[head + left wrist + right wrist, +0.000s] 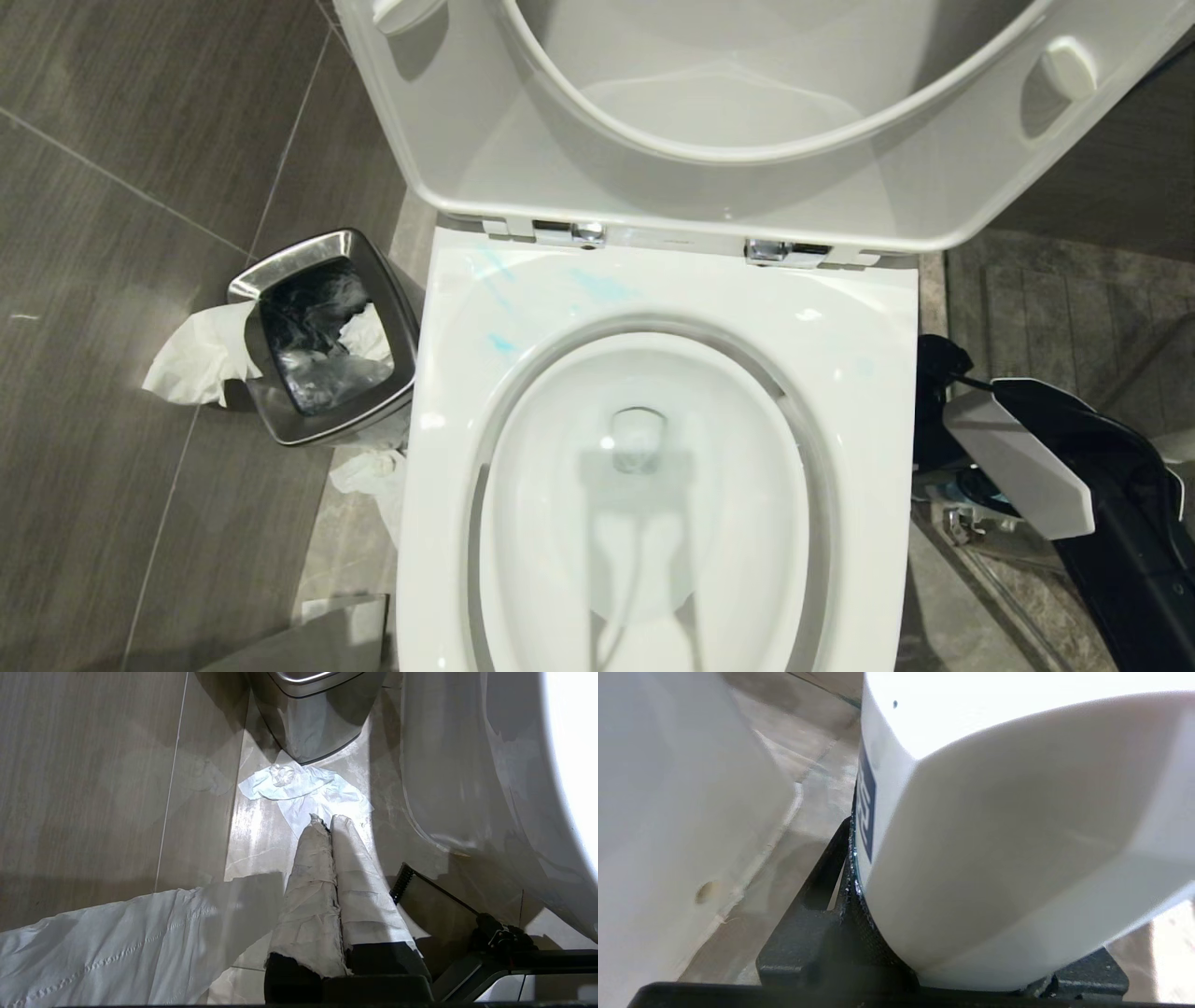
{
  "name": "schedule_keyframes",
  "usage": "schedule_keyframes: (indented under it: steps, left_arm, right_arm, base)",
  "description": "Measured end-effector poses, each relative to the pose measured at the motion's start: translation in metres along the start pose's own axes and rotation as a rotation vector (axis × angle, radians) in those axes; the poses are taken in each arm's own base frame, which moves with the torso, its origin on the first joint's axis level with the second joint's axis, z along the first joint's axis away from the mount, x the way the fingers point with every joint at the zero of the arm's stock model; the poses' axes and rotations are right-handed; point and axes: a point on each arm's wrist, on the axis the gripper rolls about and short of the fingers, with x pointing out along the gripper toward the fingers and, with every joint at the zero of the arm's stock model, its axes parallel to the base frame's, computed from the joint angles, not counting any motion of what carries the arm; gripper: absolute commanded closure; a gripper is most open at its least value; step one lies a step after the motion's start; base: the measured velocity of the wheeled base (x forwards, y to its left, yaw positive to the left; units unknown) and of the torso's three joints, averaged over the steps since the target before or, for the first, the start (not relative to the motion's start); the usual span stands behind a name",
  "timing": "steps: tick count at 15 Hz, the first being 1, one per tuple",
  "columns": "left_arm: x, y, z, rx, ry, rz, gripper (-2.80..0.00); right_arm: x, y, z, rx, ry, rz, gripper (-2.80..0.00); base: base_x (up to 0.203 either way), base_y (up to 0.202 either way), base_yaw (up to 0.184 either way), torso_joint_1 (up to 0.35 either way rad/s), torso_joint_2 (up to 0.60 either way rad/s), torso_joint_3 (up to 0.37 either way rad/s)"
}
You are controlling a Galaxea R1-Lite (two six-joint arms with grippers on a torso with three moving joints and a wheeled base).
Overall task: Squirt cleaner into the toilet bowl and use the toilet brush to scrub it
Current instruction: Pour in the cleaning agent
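Down beside the toilet bowl [653, 523], on its right, the right gripper [859, 868] sits low near the floor with a white bottle [1008, 849] between its jaws; can't tell if they're actually squeezing it. Pale turquoise smears of cleaner [501, 343] streak the bowl's back-left rim, seat lid up. On the other side, the left gripper [327, 823] hangs over the floor by the steel bin [322, 336], jaws pressed together, pointing at a crumpled tissue [303, 788].
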Motion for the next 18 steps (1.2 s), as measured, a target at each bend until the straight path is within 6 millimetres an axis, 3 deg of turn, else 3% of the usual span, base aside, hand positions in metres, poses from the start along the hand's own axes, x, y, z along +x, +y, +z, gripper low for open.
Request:
schedule_keyframes:
  steps: [4, 8, 14, 18]
  left_arm:
    - [0.0, 0.0, 0.0, 0.0, 0.0, 0.0, 0.0]
    - [0.0, 0.0, 0.0, 0.0, 0.0, 0.0, 0.0]
    - [0.0, 0.0, 0.0, 0.0, 0.0, 0.0, 0.0]
    - [0.0, 0.0, 0.0, 0.0, 0.0, 0.0, 0.0]
  right_arm:
    - [-0.001, -0.005, 0.01, 0.001, 0.03, -0.061, 0.0]
    - [-0.003, -0.011, 0.034, 0.001, 0.053, -0.1, 0.0]
    - [-0.027, -0.025, 0.094, 0.003, 0.135, -0.143, 0.0]
    - [-0.051, -0.036, 0.145, 0.009, 0.15, -0.145, 0.0]
  base:
    - [0.0, 0.0, 0.0, 0.0, 0.0, 0.0]
    - [0.0, 0.0, 0.0, -0.001, -0.01, 0.001]
    - [0.0, 0.0, 0.0, 0.0, 0.0, 0.0]
    - [0.0, 0.0, 0.0, 0.0, 0.0, 0.0]
